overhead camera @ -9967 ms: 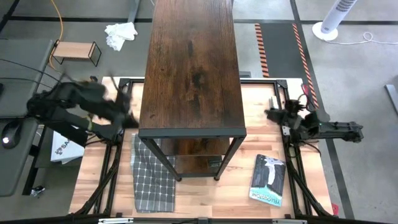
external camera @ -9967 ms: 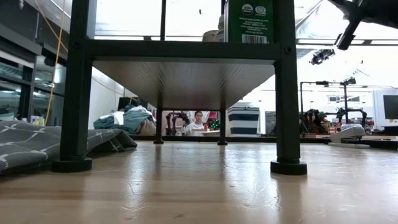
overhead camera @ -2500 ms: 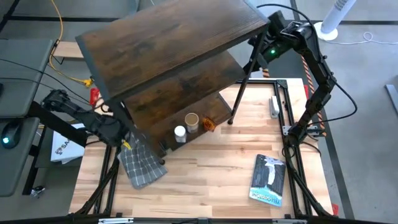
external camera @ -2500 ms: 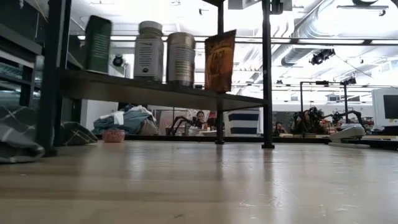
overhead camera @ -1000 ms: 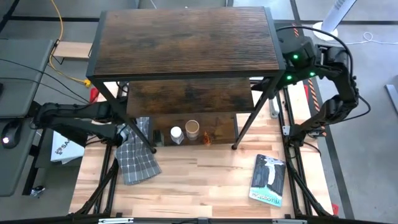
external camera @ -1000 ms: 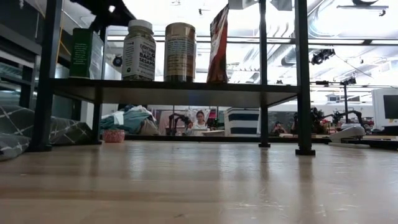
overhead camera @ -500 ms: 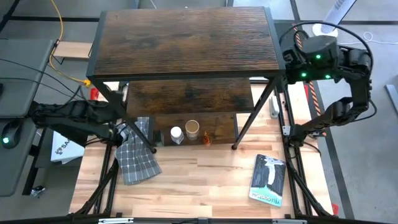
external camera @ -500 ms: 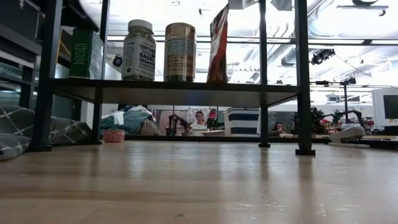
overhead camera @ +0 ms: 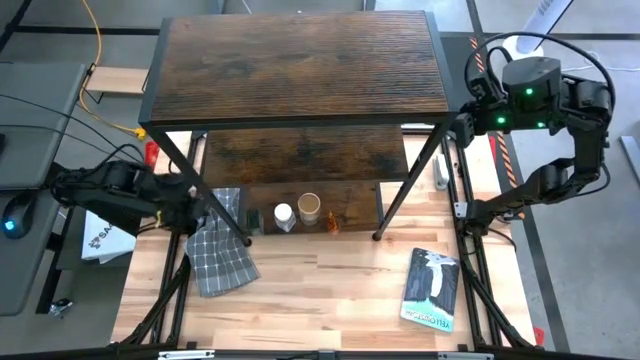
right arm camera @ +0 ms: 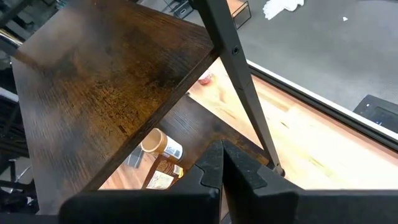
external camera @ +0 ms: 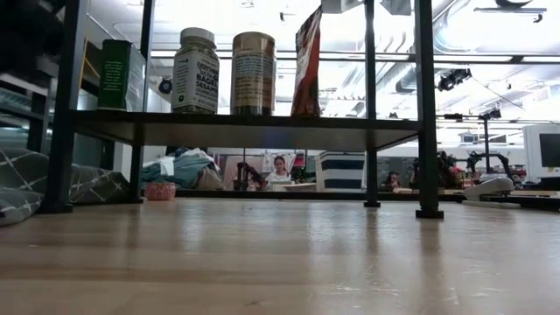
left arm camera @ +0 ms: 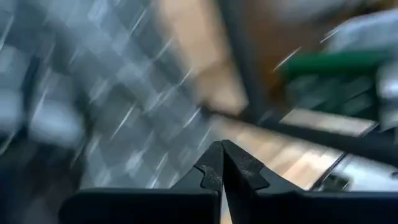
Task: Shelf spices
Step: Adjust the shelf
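The shelf (overhead camera: 300, 70) stands upright on its feet on the table, its dark wood top board facing the high camera. On its lowest board (external camera: 245, 131) stand the spices: a green box (external camera: 121, 74), a white-capped jar (external camera: 196, 70), a tan canister (external camera: 253, 73) and a brown pouch (external camera: 305, 63). My left gripper (overhead camera: 198, 206) is shut and empty, low beside the shelf's near left leg, over a checked cloth (overhead camera: 222, 258). My right gripper (overhead camera: 472, 112) is shut and empty, up high off the top board's right edge, looking down on the shelf (right arm camera: 106, 93).
A blue-and-white book (overhead camera: 432, 288) lies on the table near the right front. The grey checked cloth lies partly under the shelf's left side. A small light-wood stand (overhead camera: 122, 84) sits on the floor beyond the table's far left. Bare wood (overhead camera: 330, 290) lies in front of the shelf.
My left gripper has drawn back from the shelf's near left leg toward the table's left edge and tipped downward, staying shut. My right gripper has risen from low by the table's right edge to beside the top board's right corner. The shelf and spices have been turned sideways.
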`<state>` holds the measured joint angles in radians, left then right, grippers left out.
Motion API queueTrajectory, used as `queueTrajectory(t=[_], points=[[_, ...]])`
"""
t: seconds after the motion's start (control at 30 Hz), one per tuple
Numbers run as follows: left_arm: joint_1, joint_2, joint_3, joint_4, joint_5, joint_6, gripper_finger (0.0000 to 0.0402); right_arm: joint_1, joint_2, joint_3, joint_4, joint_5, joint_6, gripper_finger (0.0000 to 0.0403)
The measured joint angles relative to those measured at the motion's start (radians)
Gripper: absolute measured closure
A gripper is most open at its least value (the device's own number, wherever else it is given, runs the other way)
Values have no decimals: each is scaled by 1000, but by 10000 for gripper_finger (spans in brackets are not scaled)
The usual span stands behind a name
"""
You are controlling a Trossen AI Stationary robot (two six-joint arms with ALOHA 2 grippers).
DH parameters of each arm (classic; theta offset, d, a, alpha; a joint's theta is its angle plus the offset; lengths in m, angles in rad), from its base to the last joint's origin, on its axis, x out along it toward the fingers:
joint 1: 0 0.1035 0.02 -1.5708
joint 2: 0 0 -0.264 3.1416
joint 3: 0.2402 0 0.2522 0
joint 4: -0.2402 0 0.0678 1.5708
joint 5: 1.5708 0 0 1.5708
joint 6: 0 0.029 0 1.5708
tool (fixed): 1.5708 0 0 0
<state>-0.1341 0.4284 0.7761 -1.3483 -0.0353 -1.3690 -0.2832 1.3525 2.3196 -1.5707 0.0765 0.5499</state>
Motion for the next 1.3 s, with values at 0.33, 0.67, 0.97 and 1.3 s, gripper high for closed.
queueTrajectory(t=[0.33,0.67,0.97,1.3], points=[[-46,47,0,376,111,-38,402,0,0,0,0,-1,4,403],[-368,179,0,451,-123,-200,402,0,-31,0,-1,11,11,403],[-746,347,0,612,-574,-506,402,0,-52,0,0,41,10,403],[-941,728,0,686,-1103,-1021,402,0,-50,0,0,74,-10,403]])
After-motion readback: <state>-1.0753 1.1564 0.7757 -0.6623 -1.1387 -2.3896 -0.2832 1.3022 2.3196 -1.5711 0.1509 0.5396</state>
